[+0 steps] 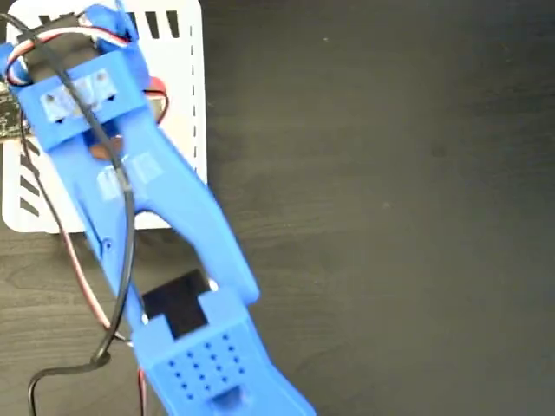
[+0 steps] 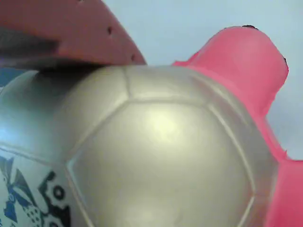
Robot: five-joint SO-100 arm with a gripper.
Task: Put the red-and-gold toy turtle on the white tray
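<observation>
Turtle (image 2: 161, 156) fills our wrist view and peeks red beside the blue arm (image 1: 130, 173), over the white tray (image 1: 186, 104). We cannot tell whether the gripper grips it. We should lower gently, then let go.

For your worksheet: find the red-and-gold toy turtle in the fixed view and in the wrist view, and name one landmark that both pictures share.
Fixed view: only a red and gold sliver of the toy turtle shows at upper left, beside the blue arm, over the white tray.
Wrist view: the turtle fills the picture, its shell central and red parts at right.
Shared landmark: the tray, showing as the pale surface behind the turtle.
</observation>
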